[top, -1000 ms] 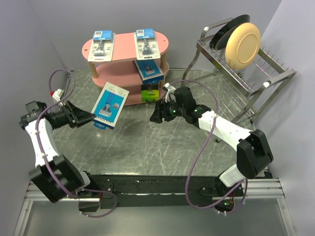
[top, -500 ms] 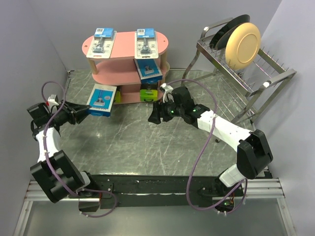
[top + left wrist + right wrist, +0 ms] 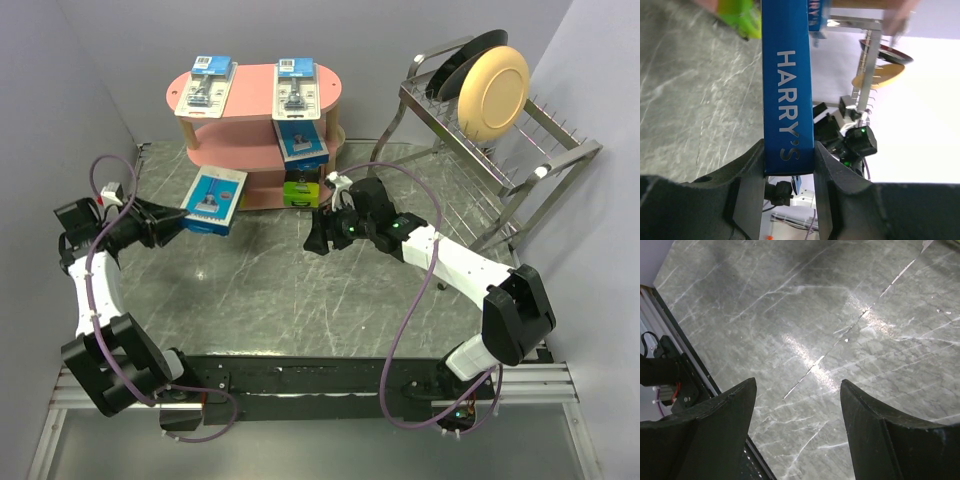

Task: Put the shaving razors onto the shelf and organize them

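Observation:
The pink shelf (image 3: 255,95) stands at the back of the table. Two clear blister razor packs (image 3: 207,85) (image 3: 297,88) lie on its top board. A blue-carded pack (image 3: 300,141) rests on the middle tier, and a lime-green box end (image 3: 302,190) shows at the bottom tier. My left gripper (image 3: 178,222) is shut on another blue-carded pack (image 3: 213,200), held just left of the shelf's lower tiers. In the left wrist view the pack's blue edge (image 3: 787,85) stands between the fingers (image 3: 752,167) of that gripper (image 3: 788,150). My right gripper (image 3: 318,236) (image 3: 797,390) hangs open over bare table, in front of the shelf.
A silver wire dish rack (image 3: 520,170) stands at the back right with a cream plate (image 3: 493,92) and a dark plate (image 3: 462,62). Grey walls close in on the left and right. A lime-green box (image 3: 740,17) shows beyond the held pack.
My left arm has turned the blue-carded pack and shifted it a little near the shelf's left lower side. The right arm has barely moved.

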